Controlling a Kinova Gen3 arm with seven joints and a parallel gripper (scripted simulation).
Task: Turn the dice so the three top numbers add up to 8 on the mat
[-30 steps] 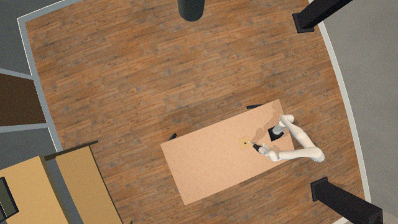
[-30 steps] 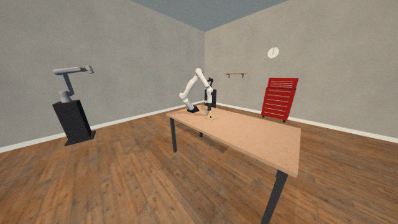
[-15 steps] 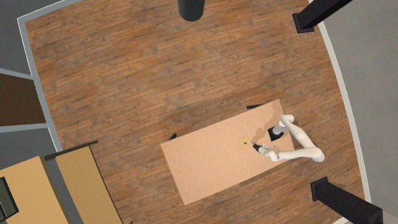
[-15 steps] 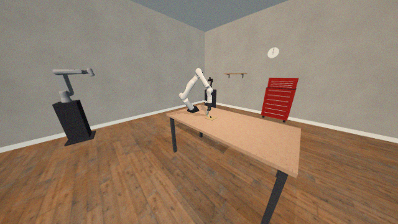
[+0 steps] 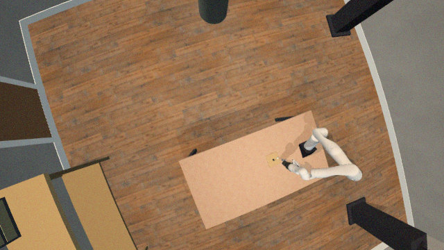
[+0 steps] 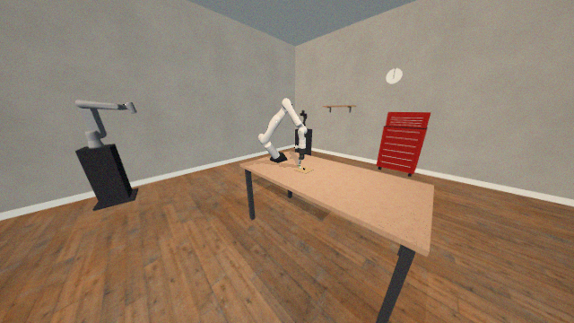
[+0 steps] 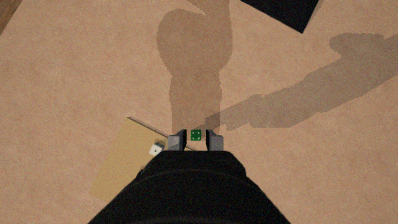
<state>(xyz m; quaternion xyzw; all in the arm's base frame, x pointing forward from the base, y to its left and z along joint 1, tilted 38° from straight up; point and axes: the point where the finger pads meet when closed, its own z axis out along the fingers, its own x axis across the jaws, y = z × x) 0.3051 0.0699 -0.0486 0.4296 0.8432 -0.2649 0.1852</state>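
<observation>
I have the fingers point(image 5: 283, 160) point(image 6: 300, 162) about half open, gripping nothing. They flank the green die point(image 6: 300, 167) point(image 7: 196, 135), presumably so I can close and turn it.

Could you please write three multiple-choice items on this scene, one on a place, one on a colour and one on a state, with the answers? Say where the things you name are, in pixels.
1. Where is the small white die point(image 5: 277, 158) point(image 7: 156, 149)?
A) On the robot's black base plate
B) On the thin tan square mat point(image 5: 270, 163) point(image 6: 306, 171) point(image 7: 115, 165)
C) On the floor

2. What colour is the die seen between the fingertips in the wrist view?
A) Red
B) Blue
C) Green

3. How does the two-finger gripper point(image 5: 282, 160) point(image 6: 300, 164) point(image 7: 196, 136) stand?
A) Open, fingers apart
B) Fully shut, fingertips touching
C) Clamped on the mat's edge

Answers:
1: B, the wrist view shows it within the mat's outline.
2: C, the green die point(image 7: 196, 135) shows pale pips.
3: A, gaps show on both sides of that die.
</observation>
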